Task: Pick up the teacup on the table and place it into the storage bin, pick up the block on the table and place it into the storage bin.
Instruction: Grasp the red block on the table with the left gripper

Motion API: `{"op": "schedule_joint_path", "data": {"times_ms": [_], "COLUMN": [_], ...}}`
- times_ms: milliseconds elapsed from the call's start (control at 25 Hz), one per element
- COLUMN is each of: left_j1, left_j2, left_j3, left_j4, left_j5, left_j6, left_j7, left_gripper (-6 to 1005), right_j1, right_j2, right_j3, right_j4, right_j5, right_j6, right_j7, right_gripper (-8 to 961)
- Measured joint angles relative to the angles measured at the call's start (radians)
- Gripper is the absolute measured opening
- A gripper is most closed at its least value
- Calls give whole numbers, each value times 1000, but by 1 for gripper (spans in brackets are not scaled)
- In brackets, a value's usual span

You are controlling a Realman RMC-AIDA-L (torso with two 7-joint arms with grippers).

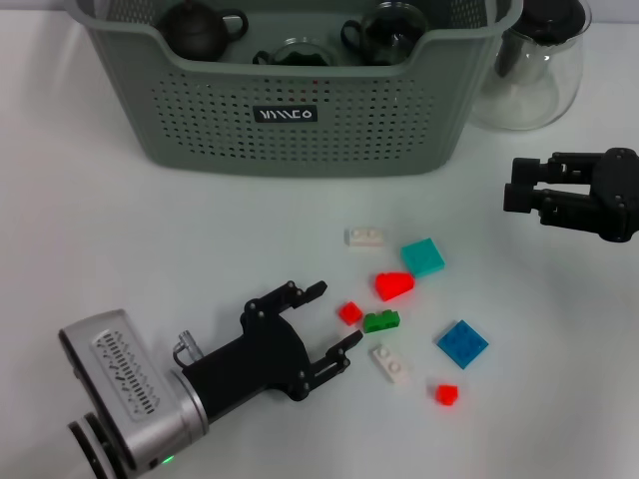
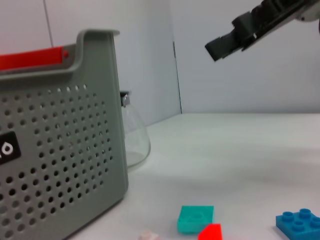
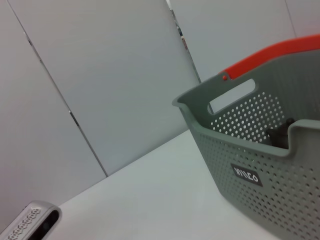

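On the white table (image 1: 120, 230), at about 5 o'clock from the storage bin (image 1: 300, 115), lies a scatter of small toy bricks. The nearest to the working arm is a small red block (image 1: 349, 312), with a green brick (image 1: 381, 321) just beside it at 3 o'clock and a larger red sloped brick (image 1: 394, 285) at 1 o'clock. Two white plates (image 1: 364, 237) (image 1: 389, 363), a teal tile (image 1: 423, 256), a blue plate (image 1: 462, 343) and another small red piece (image 1: 446, 393) lie around them.

No teacup stands on the table; dark tea ware, including a teapot (image 1: 200, 28), already sits inside the bin. A glass pitcher (image 1: 529, 70) stands at 3 o'clock of the bin.

The left gripper (image 1: 334, 317) lies low at 9 o'clock of the small red block, fingers spread wide and holding nothing. The right gripper (image 1: 519, 197) hovers well apart at 3 o'clock; its fingers look parted and empty.

Judgement: the block is light, rigid and smooth plastic, not fragile but apt to skid or flip. Take it across two flat opposing sides, squarely, keeping clear of the green brick.
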Motion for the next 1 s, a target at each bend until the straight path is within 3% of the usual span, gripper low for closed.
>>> {"op": "schedule_joint_path", "data": {"times_ms": [480,1000], "left_j1": [-29,-46], "left_j2": [-1,-1], "left_j3": [-3,-22], "left_j4": [-33,-46], "left_j5": [-3,-7], "left_j6": [-74,-103], "left_j7": [-5,-7], "left_gripper": [565,561], "right_j1": [-2,-2], "right_j2": [3,3], "right_j3": [0,0], "right_j4": [2,2], "right_j5": [-10,-16], "right_j6": [-2,2], "right_j7": [0,0], "right_gripper": [485,485]}}
